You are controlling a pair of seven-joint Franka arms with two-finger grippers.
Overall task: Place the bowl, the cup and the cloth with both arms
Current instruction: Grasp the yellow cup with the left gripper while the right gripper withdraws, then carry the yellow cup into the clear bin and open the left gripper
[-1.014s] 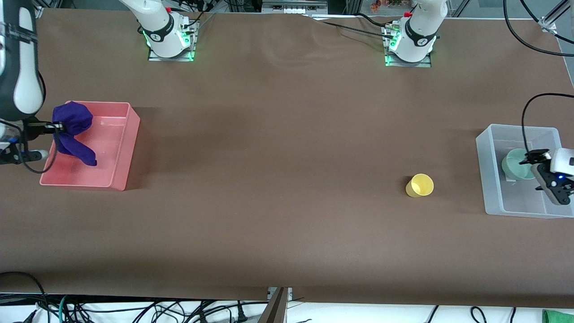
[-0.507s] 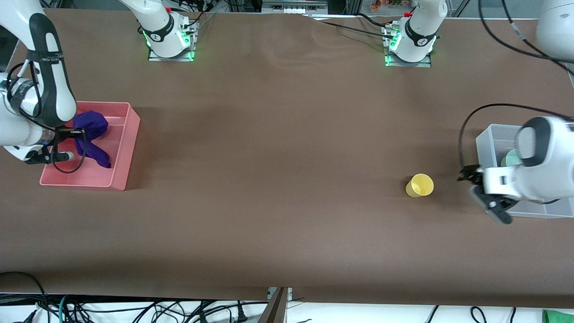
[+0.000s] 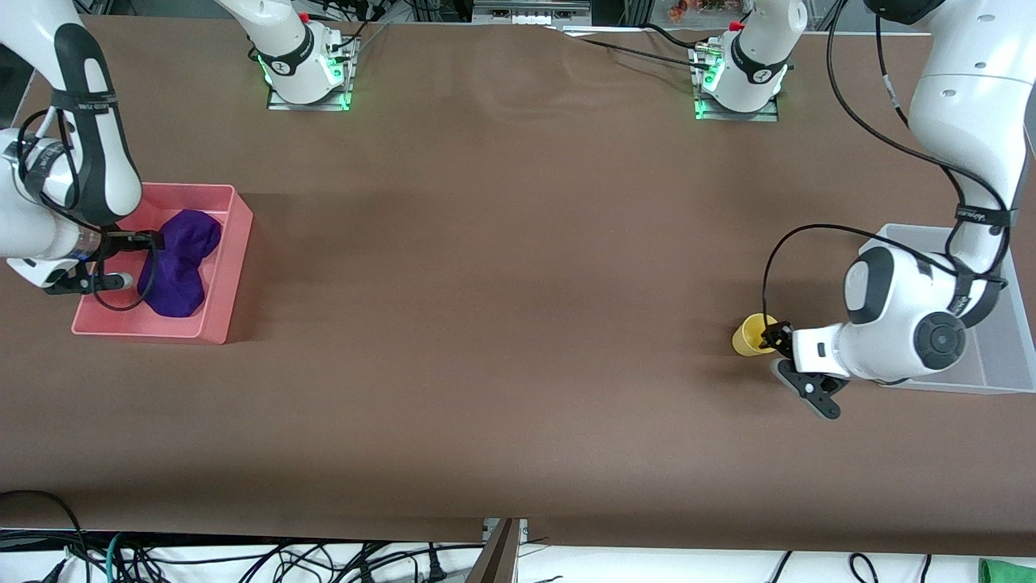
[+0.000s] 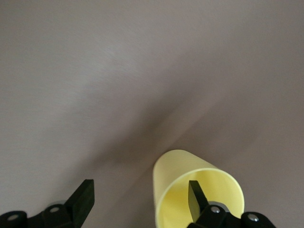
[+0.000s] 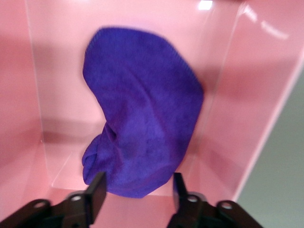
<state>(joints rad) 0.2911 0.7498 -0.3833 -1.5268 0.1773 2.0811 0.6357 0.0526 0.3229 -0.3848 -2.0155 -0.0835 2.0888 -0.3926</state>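
Your left gripper (image 4: 137, 202) is spread at the yellow cup (image 3: 751, 334), one finger inside its rim, the cup just beside the clear bin (image 3: 991, 356). At nine o'clock on the table, your right gripper (image 5: 137, 192) hangs open over the purple cloth (image 3: 180, 263) lying in the pink bin (image 3: 231, 267).

Brown table (image 3: 502, 324) with pink bin (image 3: 231, 267), yellow cup (image 3: 749, 336), clear bin (image 3: 991, 364).
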